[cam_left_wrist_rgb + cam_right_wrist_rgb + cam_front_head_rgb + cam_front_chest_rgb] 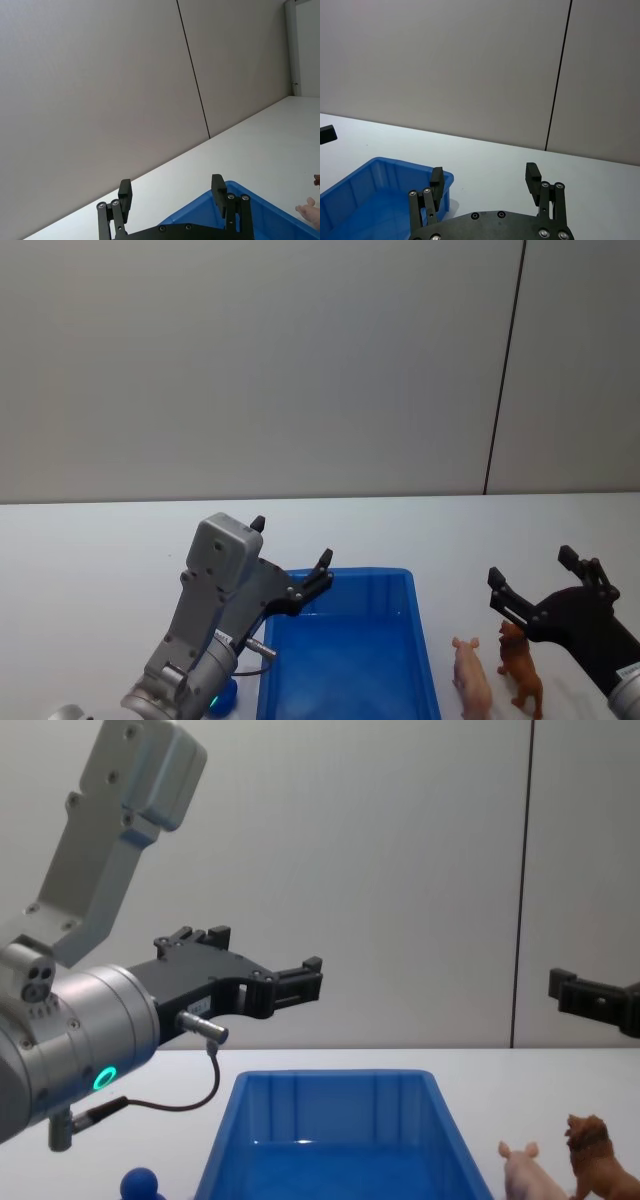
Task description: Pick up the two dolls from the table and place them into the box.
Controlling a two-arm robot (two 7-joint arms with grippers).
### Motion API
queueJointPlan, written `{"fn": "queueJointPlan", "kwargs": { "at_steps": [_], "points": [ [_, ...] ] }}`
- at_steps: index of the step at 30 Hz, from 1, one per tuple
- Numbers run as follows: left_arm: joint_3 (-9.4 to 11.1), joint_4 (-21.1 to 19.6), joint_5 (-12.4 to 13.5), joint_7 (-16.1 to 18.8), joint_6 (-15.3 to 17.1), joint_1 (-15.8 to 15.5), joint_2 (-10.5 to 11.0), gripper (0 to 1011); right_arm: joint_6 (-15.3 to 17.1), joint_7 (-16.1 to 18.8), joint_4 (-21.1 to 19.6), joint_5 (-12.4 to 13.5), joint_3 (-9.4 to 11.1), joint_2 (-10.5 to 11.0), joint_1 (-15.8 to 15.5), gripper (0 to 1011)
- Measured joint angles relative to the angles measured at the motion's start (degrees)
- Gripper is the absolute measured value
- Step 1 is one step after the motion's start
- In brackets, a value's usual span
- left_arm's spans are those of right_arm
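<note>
We see both pairs of fingers spread and empty, with the two dolls standing on the bench (100, 540) beside the box (360, 572).
The right gripper (531, 565) has its fingers (495, 577) wide apart and nothing between them. The lion (521, 665) and the pig (471, 675) stand upright just nearer to us than those fingertips, untouched, with the pig between the box and the lion. That arm reaches in from the lower right, pointing forward and leftward. The left gripper (291, 541), fingers likewise apart, hangs over the box's far left corner on an arm rising from the lower left. A small blue round-topped object (222, 698) sits on the bench by the box's near left side. From the chest view we get the height: both grippers are held well above the box rim and the dolls. Past the fingers in the right wrist view we see the box's corner, and in the left wrist view the pig's snout at the edge.
</note>
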Motion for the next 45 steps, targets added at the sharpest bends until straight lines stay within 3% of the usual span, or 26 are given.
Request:
{"fn": "queueJointPlan", "kwargs": {
  "at_steps": [20,35,45],
  "points": [
    [0.0,0.0,0.0,0.0,0.0,0.0,0.0,1001,5.3,-2.0,3.6,0.1,0.2,-1.0,1.0,1001],
    [0.0,0.0,0.0,0.0,0.0,0.0,0.0,1001,8.6,-5.2,4.5,-1.4,-0.5,-1.5,-1.1,1001],
    [0.0,0.0,0.0,0.0,0.0,0.0,0.0,1001,9.0,-6.0,6.0,-2.6,-1.0,-2.0,-2.1,1001]
  ]
}}
